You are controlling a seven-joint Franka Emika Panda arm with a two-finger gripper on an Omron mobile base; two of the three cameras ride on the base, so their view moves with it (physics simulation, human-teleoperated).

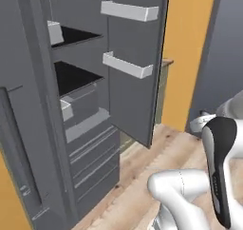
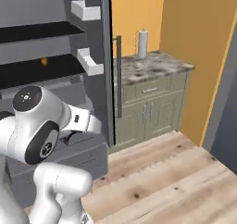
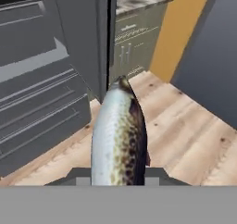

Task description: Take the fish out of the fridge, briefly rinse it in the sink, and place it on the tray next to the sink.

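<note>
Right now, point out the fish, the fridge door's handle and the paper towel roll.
fish (image 3: 118,135): hand view, middle of its speckled body.
fridge door handle (image 2: 119,77): right base view, midway along the dark bar.
paper towel roll (image 2: 142,43): right base view, middle of the roll.

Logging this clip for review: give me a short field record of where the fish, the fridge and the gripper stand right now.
fish: speckled silvery fish held in the gripper, pointing away from the hand camera
gripper: shut on the fish
fridge: door open, white door bins visible
fish location: outside the fridge, above the wooden floor
nearby: marble-topped cabinet with a white roll beside the fridge
sink and tray: cannot tell
</note>
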